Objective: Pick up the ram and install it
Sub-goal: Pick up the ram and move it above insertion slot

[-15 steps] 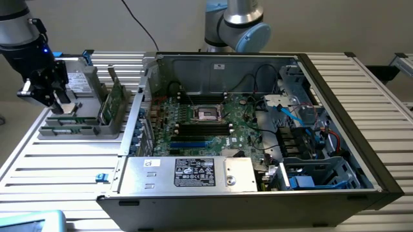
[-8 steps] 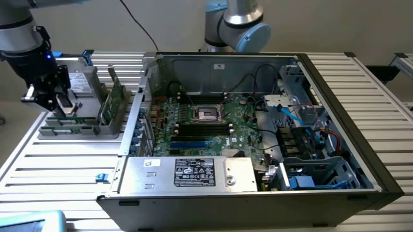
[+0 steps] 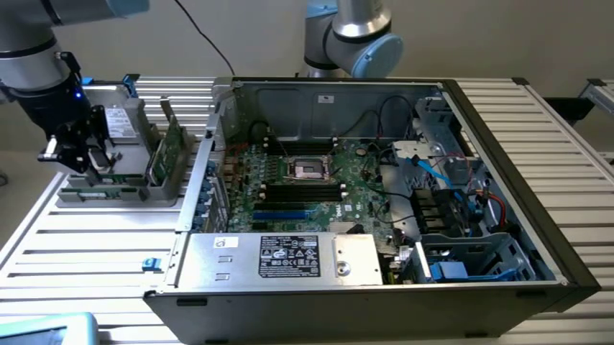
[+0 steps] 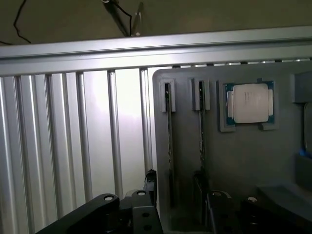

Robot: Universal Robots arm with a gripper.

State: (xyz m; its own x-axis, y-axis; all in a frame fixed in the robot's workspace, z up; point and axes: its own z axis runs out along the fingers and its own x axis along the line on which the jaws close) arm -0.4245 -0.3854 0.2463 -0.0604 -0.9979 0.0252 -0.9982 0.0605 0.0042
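Hovering over the tray (image 3: 108, 195) — tool (image 3: 85, 159) spread, near the ram (image 3: 172, 152)

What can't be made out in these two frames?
- Wrist view: the ram sticks stand edge-on in the holder; label and chips hidden.
- Exterior view: whether the gripper touches the holder, blocked by its own body.
- Exterior view: motherboard slots too small to judge latches.

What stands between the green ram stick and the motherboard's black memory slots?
The open metal computer case's side wall rises between the slim green ram stick, upright in its grey holder, and the black memory slots.
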